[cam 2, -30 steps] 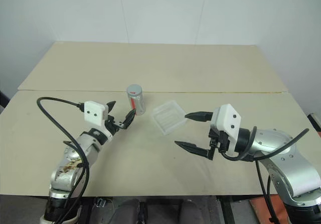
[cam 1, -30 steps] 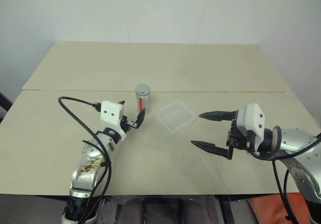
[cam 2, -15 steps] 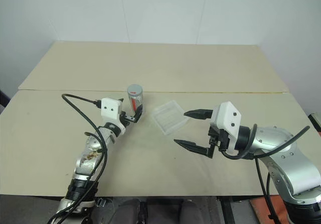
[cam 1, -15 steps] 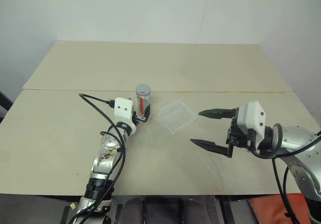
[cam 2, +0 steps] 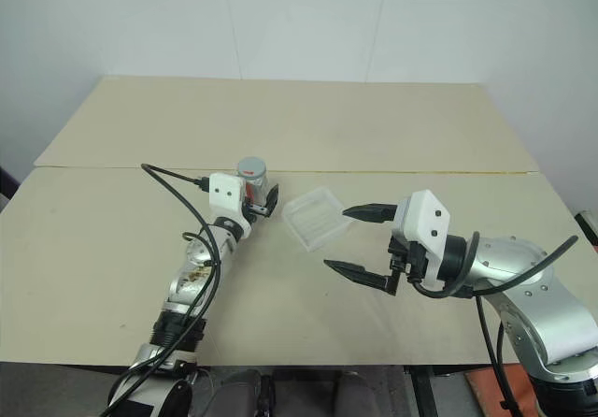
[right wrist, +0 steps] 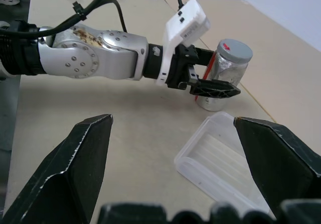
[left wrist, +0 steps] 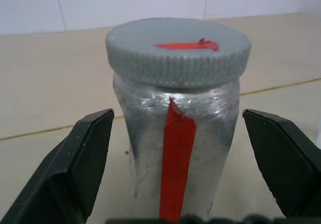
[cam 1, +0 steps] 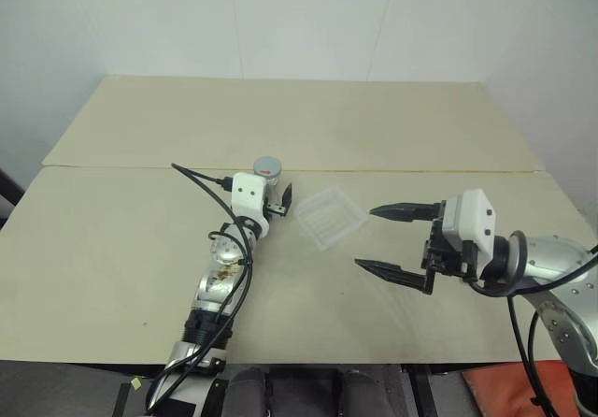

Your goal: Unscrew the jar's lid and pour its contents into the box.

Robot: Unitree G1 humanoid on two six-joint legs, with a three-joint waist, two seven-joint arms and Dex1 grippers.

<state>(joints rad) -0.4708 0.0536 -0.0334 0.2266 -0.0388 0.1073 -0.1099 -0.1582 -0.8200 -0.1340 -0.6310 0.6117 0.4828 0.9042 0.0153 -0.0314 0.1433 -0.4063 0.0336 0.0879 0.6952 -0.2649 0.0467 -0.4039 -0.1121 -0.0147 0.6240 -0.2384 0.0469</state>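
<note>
The upright jar [left wrist: 175, 148] stands between the wide-open left gripper's [left wrist: 175, 158] fingers, untouched; the right gripper [cam 1: 392, 241] waits open, well apart.

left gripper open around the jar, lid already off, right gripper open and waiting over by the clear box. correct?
Not quite: the lid is still screwed onto the jar, as the left wrist view shows. The rest holds: the left gripper is open around the jar, the right gripper open near the clear box.

The silvery jar [left wrist: 175, 148] with a red stripe stands upright just left of frame centre, its grey lid [left wrist: 178, 50] with a red mark screwed on, and the clear box [cam 1: 329, 217] lies flat just right of it.
</note>
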